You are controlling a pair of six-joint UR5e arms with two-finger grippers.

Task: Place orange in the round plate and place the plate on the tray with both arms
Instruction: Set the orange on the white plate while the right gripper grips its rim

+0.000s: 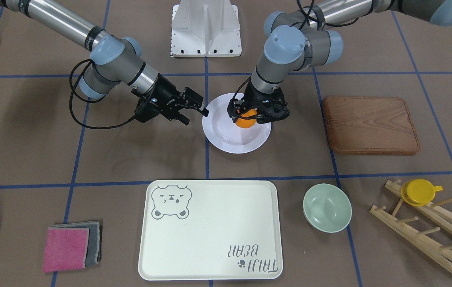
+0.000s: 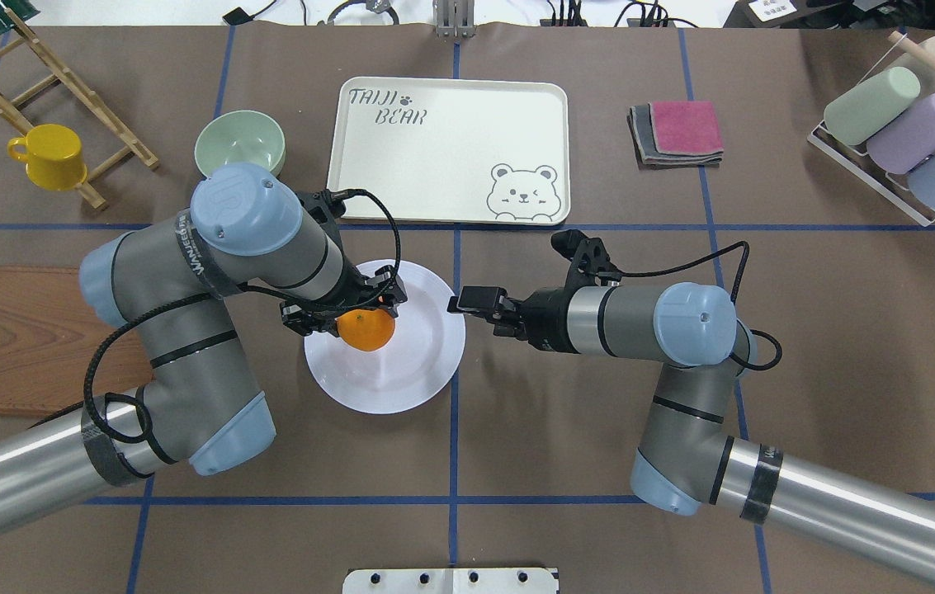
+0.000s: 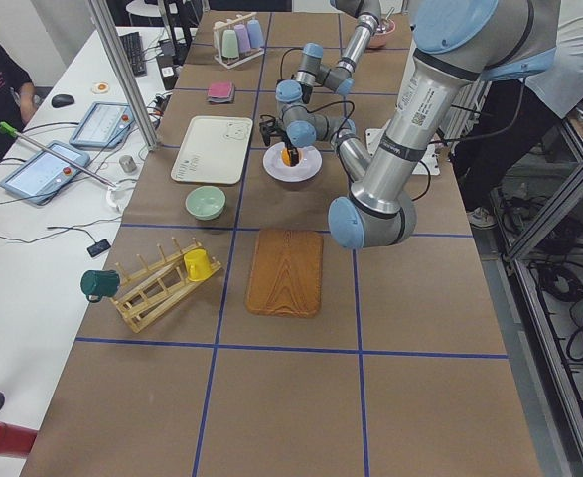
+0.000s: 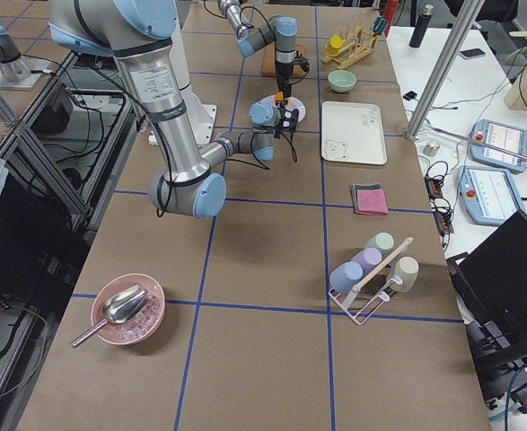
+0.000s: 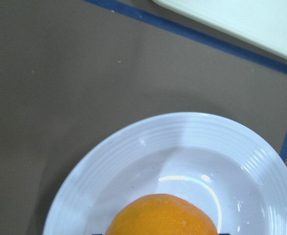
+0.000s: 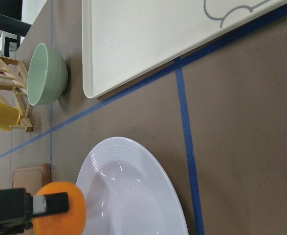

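My left gripper (image 1: 250, 115) is shut on the orange (image 1: 245, 122) and holds it just above the sunken centre of the round plate (image 1: 229, 140). The overhead view shows the orange (image 2: 366, 330) over the plate's (image 2: 401, 373) left half, with the left gripper (image 2: 349, 312) around it. In the left wrist view the orange (image 5: 160, 215) sits at the bottom edge over the plate (image 5: 133, 147). My right gripper (image 1: 196, 117) is open, higher than the plate's rim and just beside it. The tray (image 1: 210, 231) lies empty on the far side of the plate from the robot.
A brown wooden board (image 1: 369, 125) lies on my left side. A pale-green bowl (image 1: 326, 207) and a wooden rack with a yellow cup (image 1: 419, 191) stand beyond it. Folded cloths (image 1: 70, 247) lie beside the tray. A rack of pastel cups (image 2: 896, 124) is far right.
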